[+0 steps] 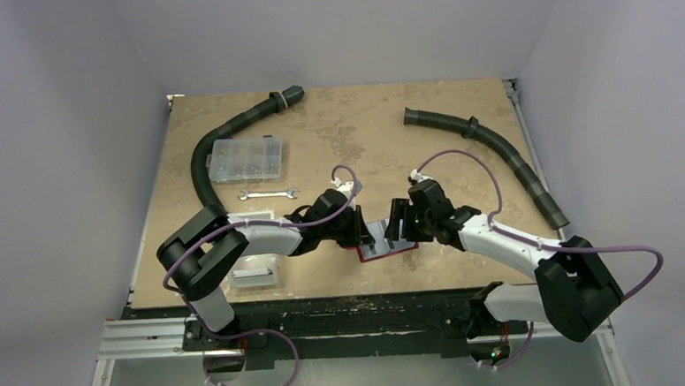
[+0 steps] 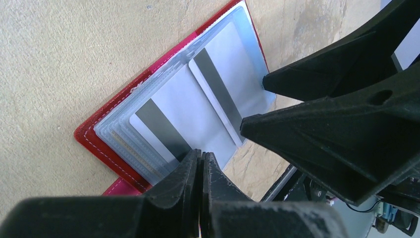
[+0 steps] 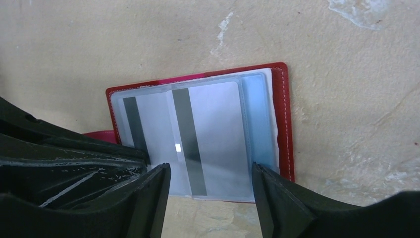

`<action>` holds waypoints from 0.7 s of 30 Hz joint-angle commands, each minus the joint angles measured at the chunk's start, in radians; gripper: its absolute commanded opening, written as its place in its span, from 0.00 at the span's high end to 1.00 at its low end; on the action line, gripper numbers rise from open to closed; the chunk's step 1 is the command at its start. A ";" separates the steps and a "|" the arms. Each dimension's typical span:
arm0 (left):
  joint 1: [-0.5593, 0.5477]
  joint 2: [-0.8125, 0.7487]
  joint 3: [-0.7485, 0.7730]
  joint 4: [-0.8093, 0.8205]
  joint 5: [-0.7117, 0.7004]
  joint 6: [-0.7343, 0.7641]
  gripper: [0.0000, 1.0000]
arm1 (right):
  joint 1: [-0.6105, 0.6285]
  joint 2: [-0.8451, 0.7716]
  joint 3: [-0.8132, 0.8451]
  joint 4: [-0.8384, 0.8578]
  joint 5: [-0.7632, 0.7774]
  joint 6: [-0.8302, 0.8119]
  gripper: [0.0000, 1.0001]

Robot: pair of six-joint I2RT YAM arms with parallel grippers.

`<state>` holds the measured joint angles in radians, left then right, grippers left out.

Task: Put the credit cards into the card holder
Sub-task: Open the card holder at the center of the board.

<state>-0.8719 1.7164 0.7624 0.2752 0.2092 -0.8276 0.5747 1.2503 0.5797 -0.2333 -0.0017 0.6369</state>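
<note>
The red card holder (image 1: 388,251) lies open on the table near the front edge, between my two grippers. Its clear sleeves hold two greyish credit cards with dark stripes (image 3: 148,124) (image 3: 213,129), and a light blue card (image 3: 257,119) shows beside them. The holder (image 2: 91,139) and both striped cards (image 2: 171,106) (image 2: 230,74) also show in the left wrist view. My left gripper (image 2: 200,154) is shut, its tips resting on the sleeve edge over one striped card. My right gripper (image 3: 210,171) is open, its fingers astride the near edge of the other striped card.
A clear compartment box (image 1: 245,158) and a wrench (image 1: 268,194) lie behind the left arm. A white bin (image 1: 256,270) sits at the front left. Black hoses curve at the back left (image 1: 221,133) and back right (image 1: 500,145). The table's front edge is just below the holder.
</note>
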 commanded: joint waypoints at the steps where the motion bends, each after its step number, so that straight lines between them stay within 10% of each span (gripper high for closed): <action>1: -0.001 -0.007 -0.014 -0.049 -0.017 0.013 1.00 | -0.004 -0.038 -0.014 0.078 -0.090 -0.020 0.32; 21: -0.001 -0.222 -0.071 -0.180 -0.204 0.050 1.00 | -0.003 -0.056 -0.080 0.364 -0.397 0.051 0.32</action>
<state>-0.8719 1.6039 0.7307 0.1398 0.1116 -0.8097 0.5690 1.1893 0.5140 -0.0044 -0.2897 0.6617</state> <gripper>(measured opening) 0.024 0.678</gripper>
